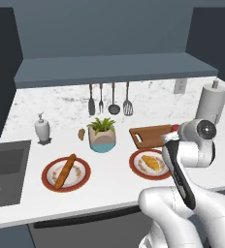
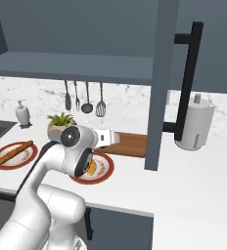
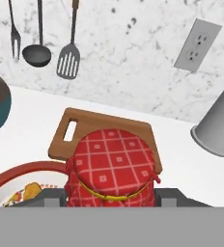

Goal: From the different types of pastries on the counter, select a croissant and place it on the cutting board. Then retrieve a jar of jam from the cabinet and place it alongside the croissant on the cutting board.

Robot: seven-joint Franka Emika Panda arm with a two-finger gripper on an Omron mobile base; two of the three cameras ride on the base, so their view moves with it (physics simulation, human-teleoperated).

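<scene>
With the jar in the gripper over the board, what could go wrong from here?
1. The croissant lies on its plate, not on the cutting board; setting down the jar now would leave that step undone.
2. The gripper, shut on the jar, hangs near the board's plate-side edge; a release here might land half off the board and tip.

Even, diffuse rendered light throughout; no single source can be made out. The counter (image 1: 109, 181) is rendered bright white, without glare. Soft, faint shadows are cast beneath the plates and the potted plant (image 1: 102, 135). The cabinet (image 1: 104, 29) is left dim and flat. Base views are slightly soft and low in detail; edges appear jagged. The hand view is sharper, with no edge distortion noted.
</scene>
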